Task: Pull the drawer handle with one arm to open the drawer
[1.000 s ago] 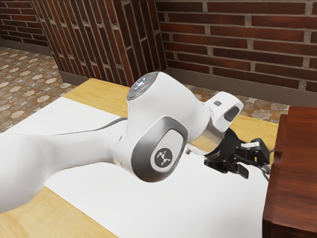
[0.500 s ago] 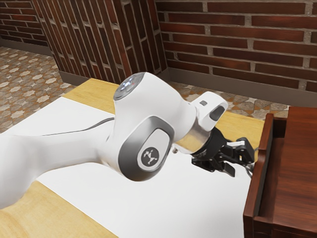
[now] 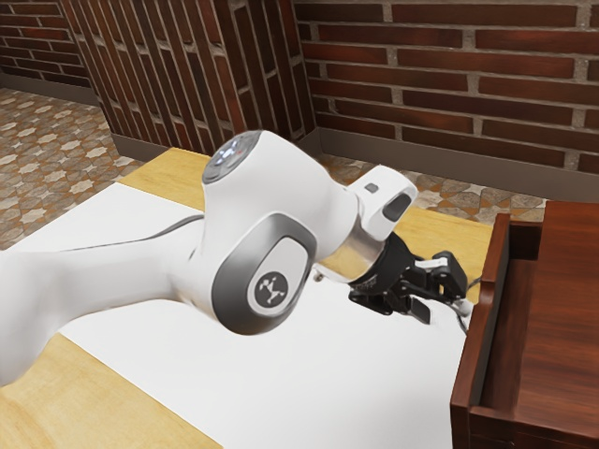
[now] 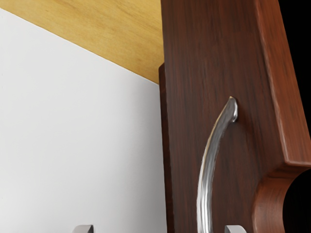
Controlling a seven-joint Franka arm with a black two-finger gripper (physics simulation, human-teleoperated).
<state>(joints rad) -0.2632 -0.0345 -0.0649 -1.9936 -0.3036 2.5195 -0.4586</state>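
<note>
Dark-wood drawer (image 3: 487,323) stands part-open on the table (image 3: 440,234), its handle (image 4: 210,165) between the end effector's (image 3: 440,290) wide-spread fingers; the pull looks midway, calling next for a straight draw backward.

Arm (image 3: 271,234) white, joint caps grey; gripper (image 3: 447,292) black; drawer (image 3: 524,365) dark reddish-brown, wood-grained; handle (image 4: 210,165) shiny silver; table (image 3: 56,412) pale yellow wood grain; sheet (image 3: 356,383) plain white; wall (image 3: 449,65) red-brown brick, pale mortar lines; floor (image 3: 56,140) brown, grey and cream patterned tiles.
</note>
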